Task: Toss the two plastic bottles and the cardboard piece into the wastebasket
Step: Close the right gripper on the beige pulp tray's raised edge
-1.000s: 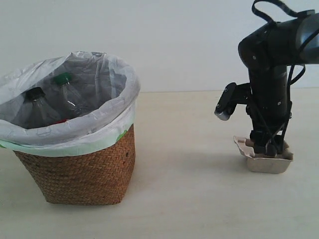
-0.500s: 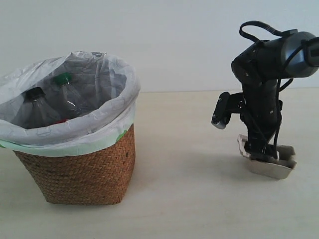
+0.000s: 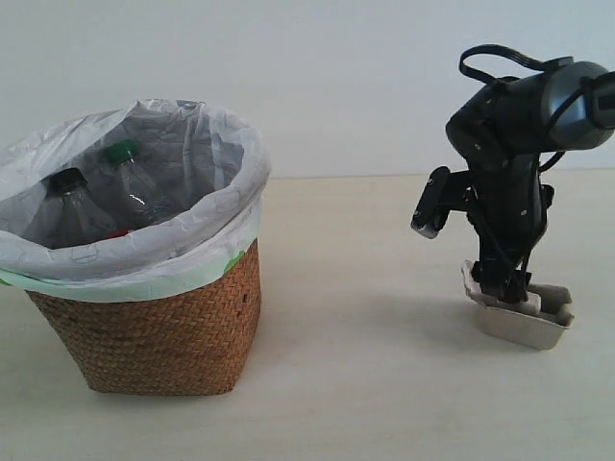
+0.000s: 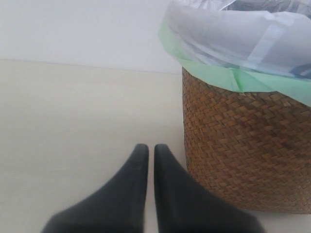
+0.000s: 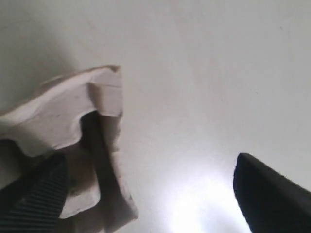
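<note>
Brown woven wastebasket; beige-grey cardboard piece.

You have the basket standing on the table at the lower left of the exterior frame. Two bottles stand inside it, the left bottle just before the right bottle. At lower right, well apart, the cardboard tray lies on the table, with the right gripper reaching down into it.
</note>
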`<state>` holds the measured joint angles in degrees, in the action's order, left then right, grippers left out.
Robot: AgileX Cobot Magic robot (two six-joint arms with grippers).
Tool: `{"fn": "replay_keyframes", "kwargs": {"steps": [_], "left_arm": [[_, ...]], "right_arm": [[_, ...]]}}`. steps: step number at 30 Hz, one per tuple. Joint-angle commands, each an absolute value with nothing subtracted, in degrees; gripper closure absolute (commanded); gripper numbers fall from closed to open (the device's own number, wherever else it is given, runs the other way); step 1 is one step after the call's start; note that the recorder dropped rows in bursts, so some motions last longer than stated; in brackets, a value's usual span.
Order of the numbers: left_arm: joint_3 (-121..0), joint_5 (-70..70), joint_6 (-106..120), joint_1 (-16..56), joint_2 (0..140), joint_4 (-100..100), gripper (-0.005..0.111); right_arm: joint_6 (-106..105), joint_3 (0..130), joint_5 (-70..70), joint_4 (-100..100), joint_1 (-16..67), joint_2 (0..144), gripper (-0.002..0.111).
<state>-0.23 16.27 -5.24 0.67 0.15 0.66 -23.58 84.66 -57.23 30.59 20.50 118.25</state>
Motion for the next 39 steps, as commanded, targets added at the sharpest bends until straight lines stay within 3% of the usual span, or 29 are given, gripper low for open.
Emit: {"fn": "replay_keyframes", "kwargs": {"steps": [1,21,39], "left_arm": [[0.00,15.89,-5.55,0.55,0.00,0.94,0.103],[0.00,15.89,-5.55,0.55,0.00,0.94,0.103],[0.00,15.89,-5.55,0.55,0.00,0.94,0.103]], "right_arm": [[-21.56,84.64,-57.73,33.50,20.00,117.91,0.026],[-21.53,84.64,-59.78,35.07,23.35,113.51,0.026],[-28.66,84.64,-66.94,20.66,23.35,111.27,0.026]]}}
